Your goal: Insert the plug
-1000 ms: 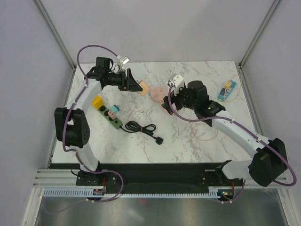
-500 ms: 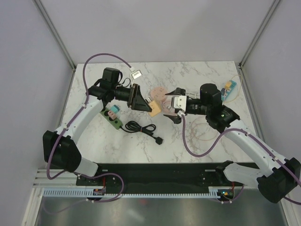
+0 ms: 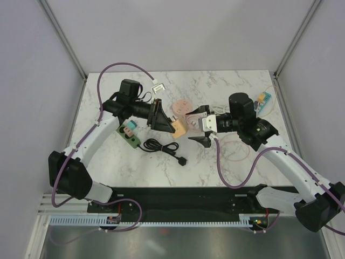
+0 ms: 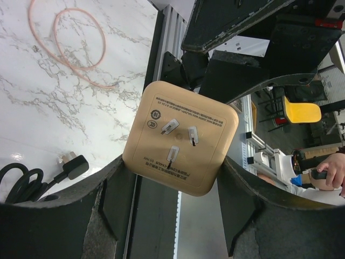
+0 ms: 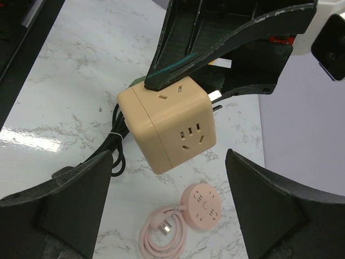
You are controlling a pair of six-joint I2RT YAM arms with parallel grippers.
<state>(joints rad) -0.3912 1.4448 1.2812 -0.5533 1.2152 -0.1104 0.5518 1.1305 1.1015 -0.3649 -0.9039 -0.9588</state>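
My left gripper (image 3: 163,116) is shut on a tan cube socket adapter (image 3: 178,127) and holds it above the table's middle. In the left wrist view the cube (image 4: 180,137) sits between my fingers (image 4: 116,194) with its three metal prongs facing the camera. My right gripper (image 3: 198,128) is open and empty, just right of the cube and pointing at it. In the right wrist view the cube (image 5: 167,127) hangs ahead of the wide-open right gripper (image 5: 167,216), with its socket face towards me. A black cable (image 3: 160,146) with a black plug (image 3: 183,160) lies on the table below.
A pink round socket (image 3: 181,107) with a coiled pink cable and plug (image 5: 164,232) lies behind the cube. A green power strip with coloured adapters (image 3: 129,134) lies on the left. A thin orange loop (image 3: 237,145) and a blue-yellow item (image 3: 260,101) lie on the right.
My left gripper has lifted the tan cube from the back of the table and carried it to the middle. My right gripper has swung left to face the cube.
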